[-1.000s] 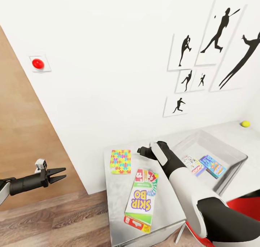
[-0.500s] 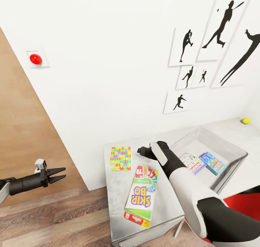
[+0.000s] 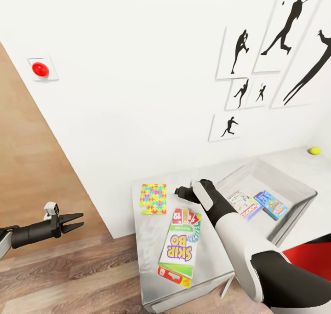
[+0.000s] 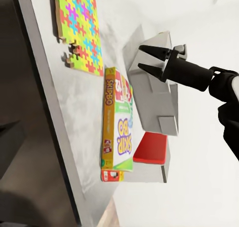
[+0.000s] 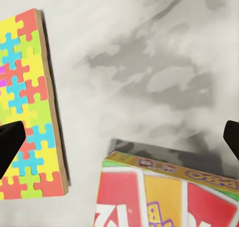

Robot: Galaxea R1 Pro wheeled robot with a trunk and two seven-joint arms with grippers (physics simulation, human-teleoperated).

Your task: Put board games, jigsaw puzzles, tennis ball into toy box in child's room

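Table (image 3: 151,277): jigsaw puzzle (image 3: 153,198), Skip-Bo game (image 3: 180,248), toy box (image 3: 294,185), tennis ball (image 3: 314,151).

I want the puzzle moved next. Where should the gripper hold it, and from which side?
Probably by the long edge facing the right gripper. The puzzle lies flat and thin on the table, so top-down pinching finds little; sliding it over the table's rim first may help.

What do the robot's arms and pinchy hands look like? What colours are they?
The right arm is smooth and rounded, with white shells and black joints, ending in a black right gripper with two pointed jaws. The left gripper is black too, with thin tapered jaws on a dark tube-like wrist, and a small white-and-grey block sits on top.
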